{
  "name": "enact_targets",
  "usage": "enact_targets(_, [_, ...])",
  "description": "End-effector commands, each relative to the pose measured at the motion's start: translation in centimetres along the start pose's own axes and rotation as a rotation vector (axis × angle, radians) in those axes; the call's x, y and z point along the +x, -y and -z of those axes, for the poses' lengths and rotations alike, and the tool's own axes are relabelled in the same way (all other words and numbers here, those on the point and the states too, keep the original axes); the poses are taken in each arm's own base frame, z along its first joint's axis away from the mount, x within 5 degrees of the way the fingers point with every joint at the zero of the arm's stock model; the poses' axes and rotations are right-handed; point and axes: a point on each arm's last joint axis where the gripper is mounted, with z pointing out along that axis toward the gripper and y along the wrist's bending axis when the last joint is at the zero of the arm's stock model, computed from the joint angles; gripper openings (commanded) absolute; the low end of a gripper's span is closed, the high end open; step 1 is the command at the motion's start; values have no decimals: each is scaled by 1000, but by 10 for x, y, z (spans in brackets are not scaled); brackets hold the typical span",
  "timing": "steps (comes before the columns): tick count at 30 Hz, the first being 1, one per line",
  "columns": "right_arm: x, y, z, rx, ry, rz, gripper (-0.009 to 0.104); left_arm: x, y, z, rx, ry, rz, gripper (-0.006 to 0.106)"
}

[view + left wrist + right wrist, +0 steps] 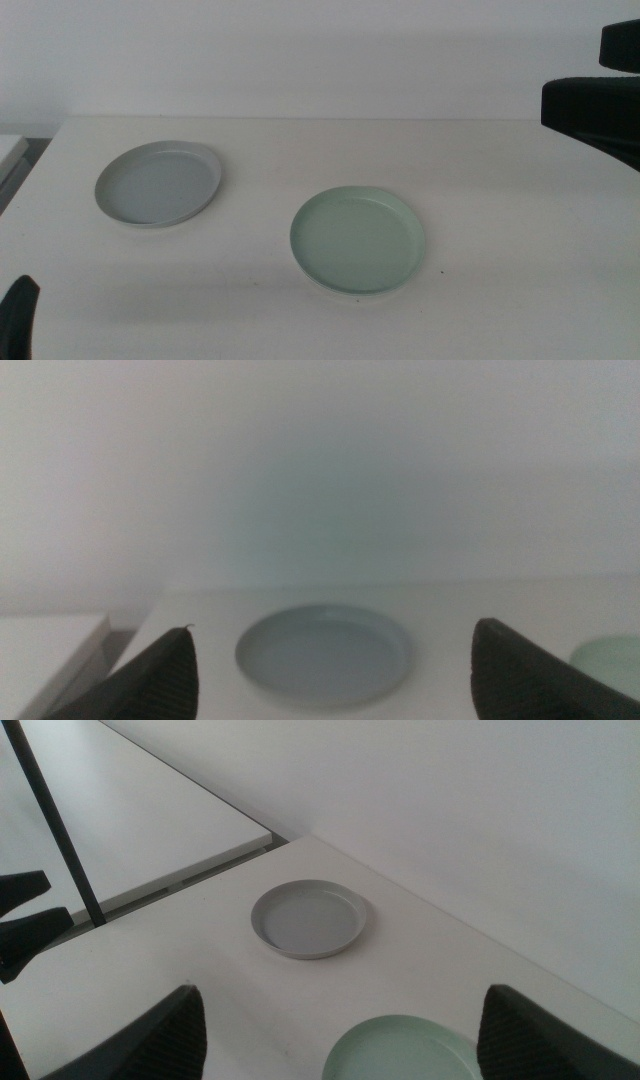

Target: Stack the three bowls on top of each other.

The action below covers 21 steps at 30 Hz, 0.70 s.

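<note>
A grey bowl (158,184) sits at the left of the white table (500,200). A pale mint green bowl (357,240) sits at the middle. A thin pale edge shows under its near rim; I cannot tell if that is the white bowl, which is otherwise hidden. My left gripper (20,312) is moving at the bottom left corner, open and empty (335,626), facing the grey bowl (325,657). My right gripper (590,105) hangs at the upper right, open and empty (342,988), above the grey bowl (307,919) and green bowl (405,1050).
A lower white surface (8,150) lies beyond the table's left edge. A dark pole (55,825) stands by that side. The left gripper (22,920) also shows in the right wrist view. A plain wall is behind the table.
</note>
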Motion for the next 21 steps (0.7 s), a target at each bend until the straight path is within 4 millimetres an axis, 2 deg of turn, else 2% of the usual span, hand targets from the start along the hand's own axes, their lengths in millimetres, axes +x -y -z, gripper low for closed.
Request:
enact_targets(1, [1, 0, 1, 3, 8, -1, 86, -5, 0, -1, -3, -24, 1, 94])
enact_targets(4, [1, 0, 1, 3, 8, -1, 86, -46, 1, -12, -5, -173, 27, 94])
enact_targets(9, [1, 0, 1, 3, 8, -1, 86, -122, 5, -44, -3, -601, 45, 94])
enact_targets(11, [1, 0, 1, 3, 8, -1, 86, -142, 8, -57, 9, -759, 60, 94])
enact_targets(14, [1, 0, 1, 3, 8, -1, 86, -164, 9, -81, 14, -844, 64, 94])
enact_targets(18, [1, 0, 1, 3, 8, -1, 86, -189, 7, -113, -9, -747, 76, 94])
enact_targets(20, [1, 0, 1, 3, 8, -1, 86, -191, 6, -132, -73, -737, 199, 94])
enact_targets(21, [1, 0, 1, 3, 8, -1, 86, -187, 4, -143, -96, -773, 202, 94])
